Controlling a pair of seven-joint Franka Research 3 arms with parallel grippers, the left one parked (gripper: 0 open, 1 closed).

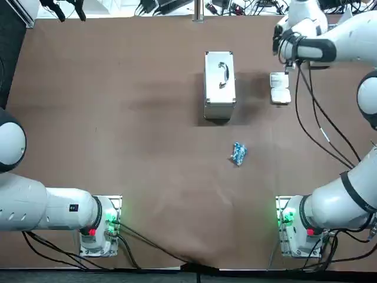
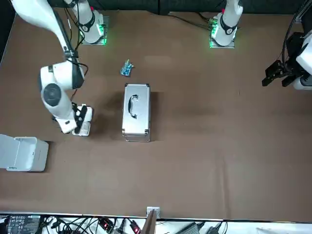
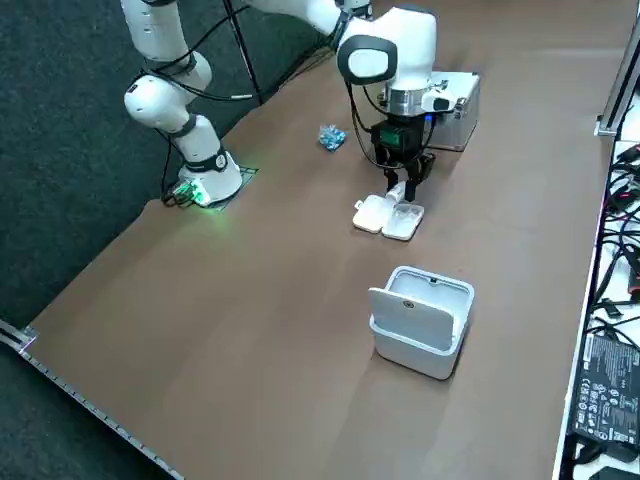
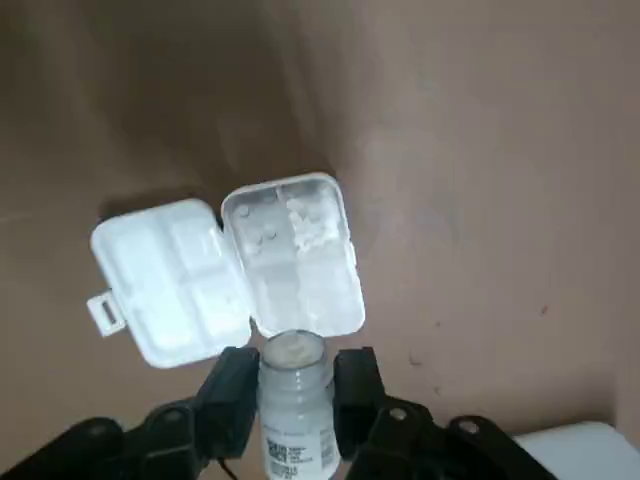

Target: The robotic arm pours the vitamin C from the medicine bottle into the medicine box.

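Medicine bottle (image 4: 293, 425) is clamped between the fingers of the right hand (image 4: 294, 366), its open mouth just above the edge of the medicine box (image 4: 305, 270). The box lies open on the table (image 1: 118, 130), beside a metal case (image 1: 220, 84), with white tablets (image 4: 310, 222) in its tray.

Right arm (image 1: 344, 41) reaches far out from base, elbow bent. Wrist (image 3: 388, 55) points down over medicine box (image 4: 310, 300). Right gripper (image 4: 292, 385) hovers just above box's near edge. Both fingers (image 4: 232, 395) clamp sides of medicine bottle (image 4: 292, 415), bottle mouth facing box.
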